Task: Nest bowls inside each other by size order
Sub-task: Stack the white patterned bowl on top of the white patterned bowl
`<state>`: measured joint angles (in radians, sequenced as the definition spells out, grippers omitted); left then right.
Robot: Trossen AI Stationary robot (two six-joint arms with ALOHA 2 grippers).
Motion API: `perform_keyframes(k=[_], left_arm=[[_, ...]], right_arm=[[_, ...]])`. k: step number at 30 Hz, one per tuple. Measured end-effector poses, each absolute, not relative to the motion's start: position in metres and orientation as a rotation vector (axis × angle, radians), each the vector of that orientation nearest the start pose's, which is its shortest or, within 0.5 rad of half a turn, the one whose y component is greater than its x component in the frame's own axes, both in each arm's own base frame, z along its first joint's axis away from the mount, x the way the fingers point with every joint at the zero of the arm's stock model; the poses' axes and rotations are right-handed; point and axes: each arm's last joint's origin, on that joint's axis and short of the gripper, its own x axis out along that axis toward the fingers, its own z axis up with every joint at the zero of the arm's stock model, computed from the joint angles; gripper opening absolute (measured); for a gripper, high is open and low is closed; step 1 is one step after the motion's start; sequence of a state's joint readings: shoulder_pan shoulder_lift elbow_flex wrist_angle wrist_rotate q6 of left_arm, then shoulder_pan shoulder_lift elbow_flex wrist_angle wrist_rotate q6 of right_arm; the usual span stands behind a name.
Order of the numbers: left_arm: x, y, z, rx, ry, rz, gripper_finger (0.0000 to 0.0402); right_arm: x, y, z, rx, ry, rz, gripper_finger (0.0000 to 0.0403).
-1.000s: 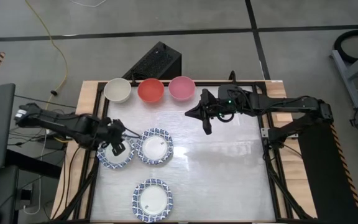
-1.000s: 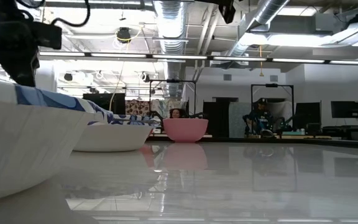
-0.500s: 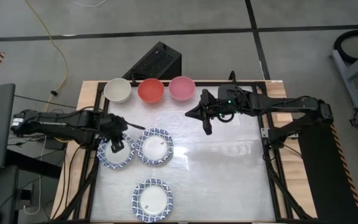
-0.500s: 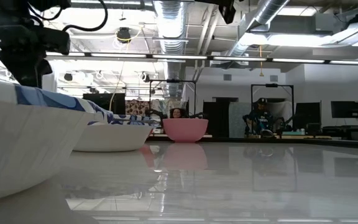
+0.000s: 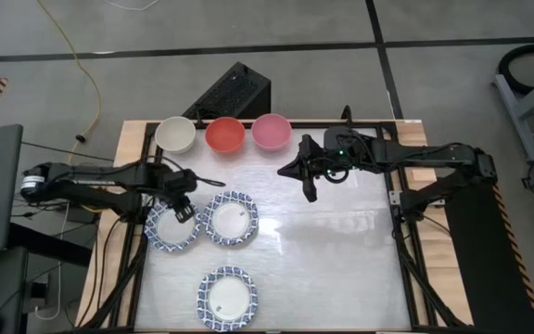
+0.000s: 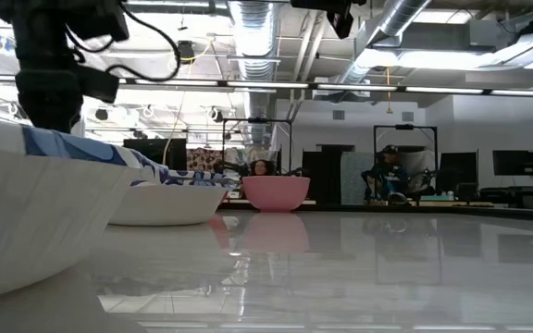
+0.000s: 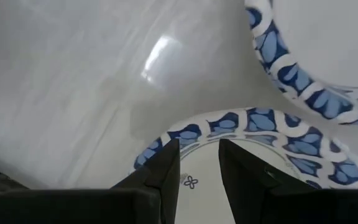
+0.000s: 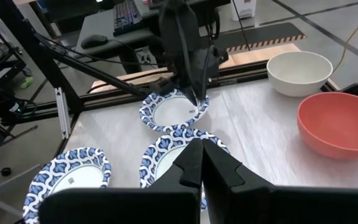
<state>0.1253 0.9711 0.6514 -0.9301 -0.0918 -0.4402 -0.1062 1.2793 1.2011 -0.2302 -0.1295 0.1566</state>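
Three blue-and-white patterned bowls rest on their bases on the table: the left one [image 5: 167, 232], one beside it [image 5: 231, 220] and a near one [image 5: 227, 296]. Cream [image 5: 175, 134], red [image 5: 224, 135] and pink [image 5: 272, 131] bowls stand in a row along the far edge. My left gripper [image 5: 183, 211] points down, open, over the left bowl's far right rim [image 7: 229, 121]; through the gap between its fingers [image 7: 199, 152] the bowl's inside shows. My right gripper [image 5: 283, 169] hangs shut in the air right of the pink bowl, holding nothing.
The table's right half [image 5: 341, 260] is bare white surface. A black box [image 5: 233, 91] sits beyond the far edge behind the red bowl. In the low view the near patterned bowl [image 6: 44, 203] fills the left foreground. People sit in the room beyond the table.
My left gripper has moved from over the middle of the left patterned bowl toward the table's far edge and a little to the right, ending over that bowl's far right rim. Its finger gap looks unchanged. The bowls have stayed in place.
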Motion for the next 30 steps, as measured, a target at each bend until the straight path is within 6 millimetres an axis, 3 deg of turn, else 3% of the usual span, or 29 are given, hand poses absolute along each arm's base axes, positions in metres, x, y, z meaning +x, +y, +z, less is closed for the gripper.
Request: perform_keyframes(k=[8, 22, 30], left_arm=[[0.165, 0.029, 0.192, -0.408, 1.307, 0.470, 0.0100], [0.173, 0.029, 0.189, -0.285, 1.306, 0.296, 0.0100], [0.179, 0.027, 0.180, -0.361, 1.357, 0.244, 0.0100]], right_arm=[[0.284, -0.027, 0.368, 0.186, 0.309, -0.001, 0.0027], [0.284, -0.027, 0.368, 0.185, 0.310, 0.000, 0.0027], [0.284, -0.026, 0.367, 0.185, 0.310, 0.000, 0.0027]])
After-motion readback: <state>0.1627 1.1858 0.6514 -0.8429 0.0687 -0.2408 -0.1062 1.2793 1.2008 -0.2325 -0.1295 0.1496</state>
